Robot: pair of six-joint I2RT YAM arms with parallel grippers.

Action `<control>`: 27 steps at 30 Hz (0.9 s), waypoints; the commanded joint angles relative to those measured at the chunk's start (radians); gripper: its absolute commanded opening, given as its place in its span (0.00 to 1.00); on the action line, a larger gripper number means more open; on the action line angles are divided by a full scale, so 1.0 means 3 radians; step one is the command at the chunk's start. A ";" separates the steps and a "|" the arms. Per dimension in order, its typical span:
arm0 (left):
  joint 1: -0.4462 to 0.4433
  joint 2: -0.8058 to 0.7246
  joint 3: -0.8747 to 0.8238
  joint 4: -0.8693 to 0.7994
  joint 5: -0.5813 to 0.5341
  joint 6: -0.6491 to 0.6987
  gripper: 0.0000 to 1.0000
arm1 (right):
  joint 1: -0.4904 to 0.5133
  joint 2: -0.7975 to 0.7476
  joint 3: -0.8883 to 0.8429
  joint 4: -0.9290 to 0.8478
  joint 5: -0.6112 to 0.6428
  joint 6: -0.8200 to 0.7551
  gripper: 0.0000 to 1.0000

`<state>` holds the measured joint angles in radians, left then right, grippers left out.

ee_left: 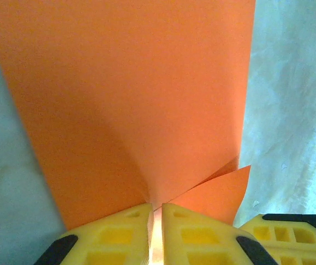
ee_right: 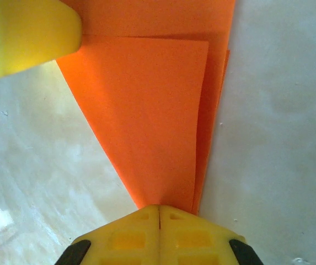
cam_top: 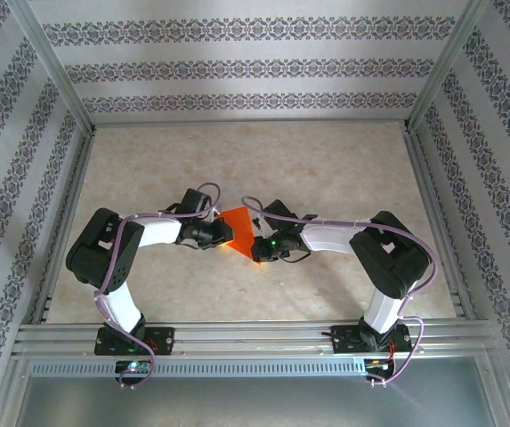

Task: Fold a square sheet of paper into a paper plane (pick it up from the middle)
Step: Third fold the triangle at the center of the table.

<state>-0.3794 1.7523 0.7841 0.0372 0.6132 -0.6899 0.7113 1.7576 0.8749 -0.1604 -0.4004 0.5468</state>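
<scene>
Orange-red paper plane (cam_top: 237, 228) stretches from left pincer (ee_left: 155, 208) to right pincer (ee_right: 159, 210), only the right gripping.

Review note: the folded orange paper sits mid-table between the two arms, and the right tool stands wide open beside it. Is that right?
Only the tool's state is wrong. The right tool is shut on the orange paper, its fingers pressed together on the paper's narrow end, as the right wrist view shows. The rest stands.
</scene>
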 commanded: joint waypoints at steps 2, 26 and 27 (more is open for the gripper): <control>0.0249 0.0016 -0.0269 0.0237 -0.0407 0.0148 0.16 | 0.0030 0.0241 -0.0186 -0.0718 0.0343 -0.0012 0.02; -0.0590 -0.0656 -0.0311 0.0468 -0.0634 -0.0804 0.11 | 0.0022 0.0310 -0.0166 -0.0724 0.0256 0.0125 0.00; -0.0625 -0.0588 -0.0295 0.0484 -0.0623 -0.0830 0.10 | 0.0022 0.0316 -0.0160 -0.0731 0.0256 0.0125 0.00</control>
<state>-0.5426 1.5326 0.7036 0.1188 0.4210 -0.8627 0.7113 1.7679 0.8837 -0.1684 -0.4129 0.5777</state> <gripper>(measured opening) 0.101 0.048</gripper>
